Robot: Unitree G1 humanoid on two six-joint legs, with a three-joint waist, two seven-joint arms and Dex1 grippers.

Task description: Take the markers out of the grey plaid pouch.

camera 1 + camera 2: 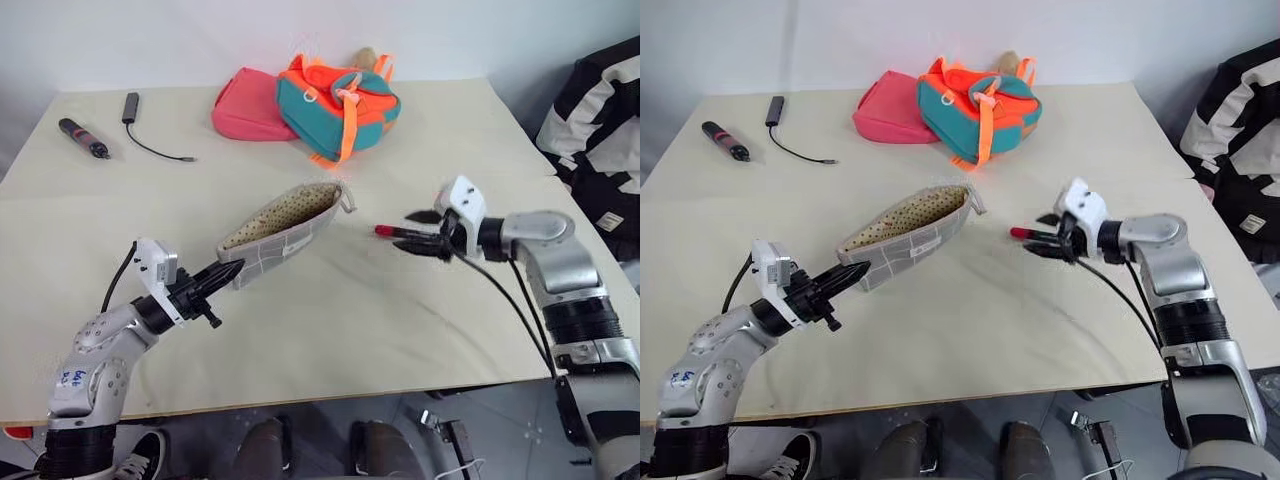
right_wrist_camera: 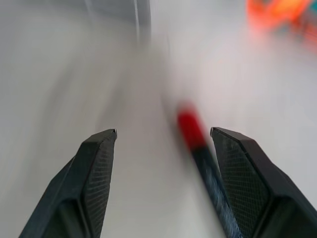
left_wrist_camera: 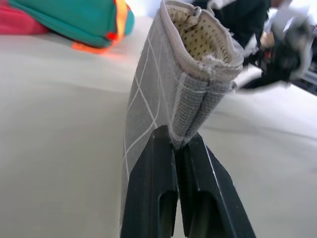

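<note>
Head views: the left gripper (image 1: pixel 232 270) has its fingers closed on one end of the grey plaid pouch (image 1: pixel 285 232), which is raised off the beige table (image 1: pixel 330 330) and slants up and away toward the right, its mouth open and the dotted lining showing. A pale fabric loop (image 1: pixel 347 203) hangs at the far end of the pouch. To the right, apart from the pouch mouth, the right gripper (image 1: pixel 418 232) stands with its fingers spread; a dark marker with a red end (image 1: pixel 398 232) lies between them, the red tip pointing toward the pouch. Whether a finger touches the marker cannot be told. At the far edge of the table lie a pink pouch (image 1: pixel 245 105) and a teal-and-orange backpack (image 1: pixel 338 105), touching each other. At the far left lie a thick black-and-red pen-shaped tool (image 1: pixel 84 139) and a black cable (image 1: pixel 145 135).

Left wrist view: the two black fingers (image 3: pixel 151 193) are pressed together on the folded grey fabric of the pouch, which rises from them to its open mouth.

Right wrist view: the fingers (image 2: pixel 94 183) stand wide apart, and the marker runs close along the inner side of one finger, its red end beyond the fingertips.
</note>
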